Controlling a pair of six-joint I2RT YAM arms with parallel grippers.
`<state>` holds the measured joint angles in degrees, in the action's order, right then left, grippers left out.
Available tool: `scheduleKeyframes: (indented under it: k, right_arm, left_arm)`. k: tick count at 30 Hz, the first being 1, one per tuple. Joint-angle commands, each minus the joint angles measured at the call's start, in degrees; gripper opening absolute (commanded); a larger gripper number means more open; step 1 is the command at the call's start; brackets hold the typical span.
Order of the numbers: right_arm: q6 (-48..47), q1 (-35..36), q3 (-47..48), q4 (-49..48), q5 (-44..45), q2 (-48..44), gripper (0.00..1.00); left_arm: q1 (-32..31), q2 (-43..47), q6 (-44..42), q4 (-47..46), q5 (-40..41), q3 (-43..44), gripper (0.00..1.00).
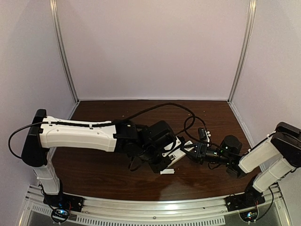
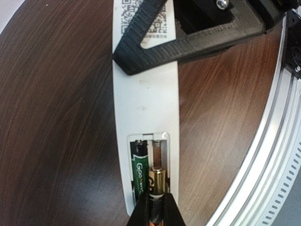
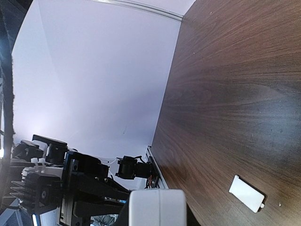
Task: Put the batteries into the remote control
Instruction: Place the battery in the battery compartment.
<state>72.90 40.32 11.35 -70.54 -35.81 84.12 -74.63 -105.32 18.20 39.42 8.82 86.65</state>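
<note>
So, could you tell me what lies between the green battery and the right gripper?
Between the green battery and the right gripper lies only the remote control's bare white back, seen in the left wrist view.

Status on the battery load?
Left gripper shut on second battery, at empty slot. Right gripper shut on remote control. Green battery seated. Nothing blocking.

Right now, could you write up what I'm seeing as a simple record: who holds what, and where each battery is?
remote control: back facing the left wrist camera, battery recess open
right gripper: clamped on the remote's QR-label end
green battery: lying in one slot of the recess
gold-and-black battery: held over the other slot, not yet seated
left gripper: shut on the gold-and-black battery
white cover: loose on the table
</note>
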Motion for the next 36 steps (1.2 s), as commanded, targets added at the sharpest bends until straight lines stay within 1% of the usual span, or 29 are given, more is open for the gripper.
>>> scheduleKeyframes:
  k: [1,8,14,17,20,23,24,25,29,30,31,32,36]
  right_arm:
    - [1.6,0.9,-0.5,-5.9,1.2,0.7,0.00]
    - [3.8,1.3,-0.9,-11.3,1.6,4.0,0.00]
    - [5.0,1.4,-1.1,-14.0,1.6,6.0,0.00]
    - [5.5,1.4,-1.2,-14.9,1.5,6.4,0.00]
    - [5.7,1.4,-1.4,-15.2,1.5,6.7,0.00]
    - [5.8,1.4,-1.5,-15.6,1.4,7.2,0.00]
    - [5.8,1.4,-1.5,-15.6,1.2,7.3,0.00]
    - [5.8,1.4,-1.4,-15.7,1.0,7.4,0.00]
    - [5.7,1.4,-0.9,-15.0,-0.4,7.0,0.00]
    - [5.9,1.4,-1.0,-15.1,-0.7,6.7,0.00]
    - [6.1,1.4,-0.9,-15.1,-1.0,6.6,0.00]
    - [6.3,1.4,-0.9,-15.2,-1.3,6.5,0.00]
    - [7.9,1.4,-1.1,-17.8,-2.5,6.9,0.00]
  left_arm:
    - [0.7,-1.8,1.0,1.4,0.2,1.7,0.04]
    - [0.7,-2.8,0.9,1.6,-0.5,2.2,0.12]
    - [0.7,-3.0,0.6,1.6,-0.3,2.4,0.28]
    - [0.8,-3.0,0.7,1.6,-0.5,2.4,0.33]
    - [0.8,-2.7,0.6,1.5,-0.6,2.7,0.36]
    - [0.8,-0.8,-0.1,0.3,-0.8,2.2,0.44]
    - [0.8,0.5,-0.8,-0.8,-1.2,1.4,0.49]
    - [0.8,2.4,-1.6,-2.5,-1.5,-0.1,0.56]
    - [1.3,13.7,-7.3,-12.5,-5.2,-9.8,0.80]
    - [2.4,16.4,-8.3,-15.0,-7.7,-12.8,0.89]
    - [3.2,18.4,-8.7,-16.9,-9.6,-15.4,0.96]
    - [4.3,20.0,-8.8,-18.4,-12.2,-17.6,0.97]
    - [6.6,24.4,-9.9,-24.4,-18.0,-26.5,0.97]
